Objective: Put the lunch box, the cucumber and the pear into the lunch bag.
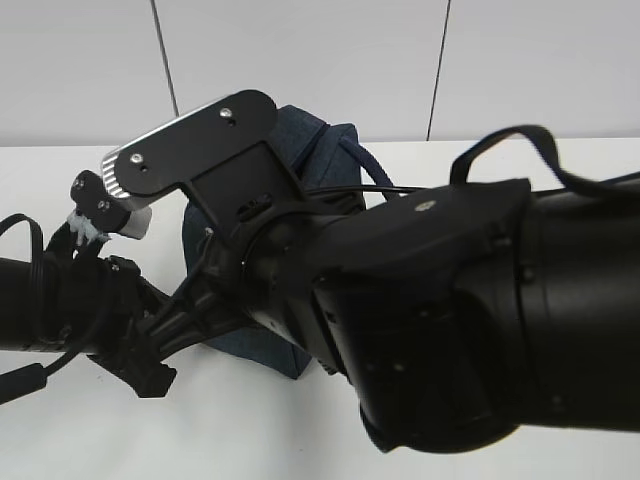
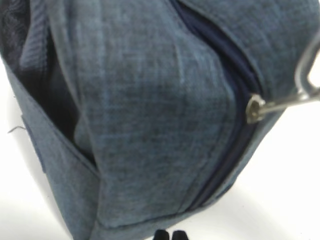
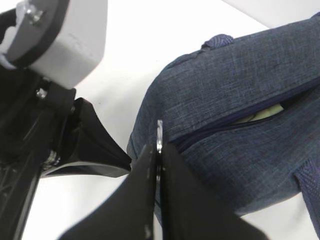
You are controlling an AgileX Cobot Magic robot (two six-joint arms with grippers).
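The right hand (image 3: 159,165) is seen clamped on the metal pull ring (image 3: 159,135) of the lunch bag (image 3: 235,115), directly ahead of it on the white counter (image 3: 135,55). The left hand (image 2: 170,235) is closed, empty, just beside the bag.

The right arm (image 1: 450,320) is blocking most of the lunch bag (image 1: 300,130). The frame edge is cutting off the left gripper (image 2: 170,235), its fingertips barely showing beside the bag.

light: bright, even | shadows: soft | left wrist view: blurred | exterior view: near arm defocused
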